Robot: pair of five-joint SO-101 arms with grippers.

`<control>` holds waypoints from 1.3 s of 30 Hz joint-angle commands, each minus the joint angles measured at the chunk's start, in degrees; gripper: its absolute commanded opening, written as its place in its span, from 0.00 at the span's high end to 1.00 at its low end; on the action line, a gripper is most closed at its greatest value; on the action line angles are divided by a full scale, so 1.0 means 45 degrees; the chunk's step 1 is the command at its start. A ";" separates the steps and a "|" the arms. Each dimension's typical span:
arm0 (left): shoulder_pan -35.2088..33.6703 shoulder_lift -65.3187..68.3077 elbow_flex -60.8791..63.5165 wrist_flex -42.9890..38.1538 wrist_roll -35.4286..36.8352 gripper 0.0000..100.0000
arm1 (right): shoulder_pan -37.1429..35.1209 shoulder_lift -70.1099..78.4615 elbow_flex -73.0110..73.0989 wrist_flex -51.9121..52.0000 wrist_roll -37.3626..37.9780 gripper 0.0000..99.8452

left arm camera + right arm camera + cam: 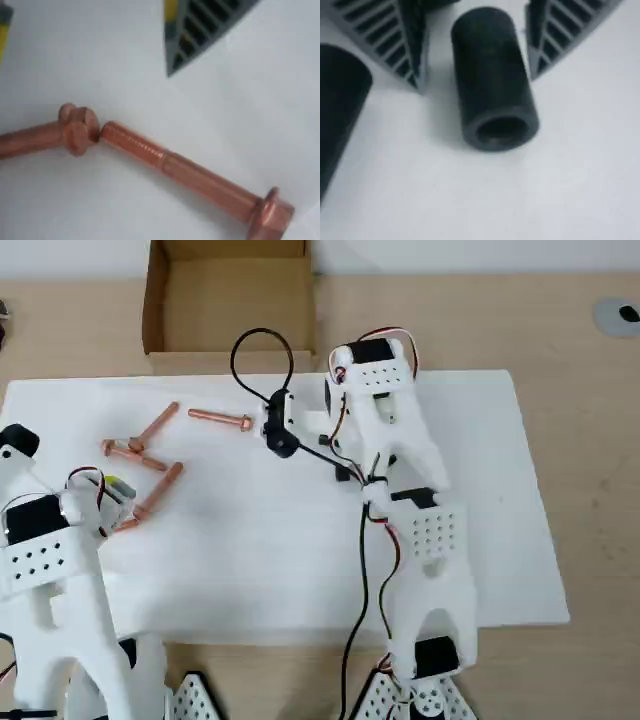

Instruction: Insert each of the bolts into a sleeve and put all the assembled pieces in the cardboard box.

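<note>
Several copper bolts lie on the left part of the white mat (250, 560), one (220, 418) apart from the rest. My left gripper (85, 65) hangs open just above two of them: a long bolt (195, 175) and the head of another (75, 130), end to end. In the high view that gripper (112, 502) sits beside a bolt (160, 490). My right gripper (476, 80) is open, its fingers (415, 45) on either side of a black sleeve (492, 75) lying on the mat. A second sleeve (340, 110) lies beside it. The right gripper (350, 470) is mid-mat.
The open cardboard box (225, 300) stands past the mat's far edge, left of centre. A black cable (262, 350) loops from the right wrist camera (280, 425) near the lone bolt. The arms' bases take up the near edge.
</note>
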 commanded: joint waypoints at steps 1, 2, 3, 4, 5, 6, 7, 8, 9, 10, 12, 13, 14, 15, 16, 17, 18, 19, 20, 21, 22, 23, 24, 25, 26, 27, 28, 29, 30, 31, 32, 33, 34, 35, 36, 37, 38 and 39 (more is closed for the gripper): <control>-0.0098 -0.0244 -0.0156 -0.0039 -0.0117 0.76 | 0.0147 0.0127 0.0029 0.0098 0.0059 0.82; -0.0098 -0.0244 -0.0156 -0.0039 -0.0117 0.76 | 0.0166 0.0127 0.0127 0.0078 0.0059 0.82; -0.0098 -0.0244 -0.0156 -0.0039 -0.0117 0.76 | 0.0166 0.0107 0.0205 0.0039 0.0039 0.82; -0.0098 -0.0244 -0.0156 -0.0039 -0.0117 0.76 | 0.0166 0.0107 0.0244 0.0039 -0.0098 0.82; -0.0098 -0.0244 -0.0156 -0.0039 -0.0117 0.76 | 0.0166 0.0088 0.0264 0.0020 -0.0313 0.82; -0.0098 -0.0244 -0.0156 -0.0039 -0.0117 0.76 | 0.0205 0.0088 0.0244 0.0000 -0.0449 0.82; -0.0098 -0.0244 -0.0156 -0.0039 -0.0117 0.76 | 0.0322 0.0088 0.0264 -0.0156 -0.0547 0.82; -0.0098 -0.0244 -0.0156 -0.0039 -0.0117 0.76 | 0.0400 0.0068 0.0244 -0.0274 -0.0684 0.82; -0.0098 -0.0244 -0.0156 -0.0078 -0.0117 0.76 | 0.0459 0.0049 0.0166 -0.0352 -0.0840 0.82; -0.0098 -0.0244 -0.0156 -0.0117 -0.0117 0.76 | 0.0537 0.0049 0.0127 -0.0352 -0.0918 0.82; -0.0098 -0.0244 -0.0156 -0.0137 -0.0098 0.76 | 0.0615 0.0049 -0.0049 -0.0332 -0.0996 0.82; -0.0098 -0.0244 -0.0156 -0.0137 -0.0078 0.76 | 0.0635 0.0049 -0.0107 -0.0332 -0.1133 0.82; -0.0078 -0.0244 -0.0156 -0.0156 -0.0078 0.76 | 0.0654 0.0049 -0.0166 -0.0332 -0.1231 0.82; -0.0078 -0.0244 -0.0156 -0.0156 -0.0078 0.76 | 0.0654 0.0049 -0.0205 -0.0332 -0.1328 0.82; -0.0078 -0.0244 -0.0156 -0.0156 -0.0078 0.76 | 0.0635 0.0049 -0.0225 -0.0332 -0.1407 0.82; -0.0078 -0.0244 -0.0156 -0.0156 -0.0078 0.76 | 0.0635 0.0049 -0.0225 -0.0332 -0.1485 0.82; -0.0078 -0.0244 -0.0156 -0.0156 -0.0078 0.76 | 0.0635 0.0049 -0.0244 -0.0332 -0.1563 0.82; -0.0078 -0.0244 -0.0156 -0.0156 -0.0078 0.76 | 0.0615 0.0049 -0.0244 -0.0332 -0.1563 0.82; -0.0078 -0.0244 -0.0156 -0.0156 -0.0078 0.76 | 0.0615 0.0049 -0.0225 -0.0332 -0.1563 0.82; -0.0078 -0.0244 -0.0156 -0.0156 -0.0098 0.76 | 0.0615 0.0049 -0.0166 -0.0332 -0.1563 0.82; -0.0078 -0.0244 -0.0137 -0.0156 -0.0117 0.76 | 0.0596 0.0049 -0.0127 -0.0332 -0.1641 0.82; -0.0078 -0.0244 -0.0117 -0.0156 -0.0117 0.76 | 0.0557 0.0049 -0.0127 -0.0332 -0.1797 0.82; -0.0078 -0.0244 -0.0117 -0.0156 -0.0117 0.76 | 0.0537 0.0049 -0.0049 -0.0313 -0.1915 0.82; -0.0078 -0.0244 -0.0137 -0.0156 -0.0117 0.76 | 0.0498 0.0049 0.0088 -0.0313 -0.1934 0.82; -0.0078 -0.0244 -0.0156 -0.0156 -0.0117 0.76 | 0.0479 0.0049 0.0264 -0.0313 -0.2012 0.82; -0.0039 -0.0244 -0.0176 -0.0156 -0.0117 0.76 | 0.0459 0.0049 0.0381 -0.0234 -0.2149 0.82; -0.0020 -0.0244 -0.0195 -0.0156 -0.0117 0.76 | 0.0440 0.0049 0.0537 -0.0215 -0.2188 0.82; -0.0020 -0.0244 -0.0274 -0.0156 -0.0137 0.76 | 0.0420 0.0049 0.0694 -0.0215 -0.2227 0.82; -0.0020 -0.0225 -0.0352 -0.0156 -0.0137 0.76 | 0.0420 0.0049 0.0889 -0.0234 -0.2325 0.82; -0.0020 -0.0205 -0.0449 -0.0156 -0.0137 0.76 | 0.0420 0.0049 0.1065 -0.0254 -0.2364 0.82; -0.0020 -0.0166 -0.0567 -0.0156 -0.0137 0.76 | 0.0400 0.0049 0.1221 -0.0254 -0.2364 0.82; -0.0020 -0.0147 -0.0684 -0.0156 -0.0137 0.76 | 0.0400 0.0049 0.1338 -0.0254 -0.2364 0.82; -0.0020 -0.0147 -0.0781 -0.0156 -0.0137 0.76 | 0.0381 0.0049 0.1416 -0.0274 -0.2364 0.82; -0.0020 -0.0147 -0.0860 -0.0156 -0.0137 0.76 | 0.0342 0.0049 0.1455 -0.0274 -0.2364 0.82; -0.0020 -0.0147 -0.0879 -0.0156 -0.0137 0.76 | 0.0322 0.0049 0.1455 -0.0274 -0.2364 0.82; 0.0000 -0.0147 -0.0918 -0.0156 -0.0137 0.76 | 0.0322 0.0049 0.1436 -0.0293 -0.2364 0.82; 0.0000 -0.0147 -0.0938 -0.0156 -0.0137 0.76 | 0.0303 0.0049 0.1397 -0.0293 -0.2364 0.82; 0.0000 -0.0147 -0.0938 -0.0156 -0.0137 0.76 | 0.0283 0.0049 0.1377 -0.0293 -0.2364 0.82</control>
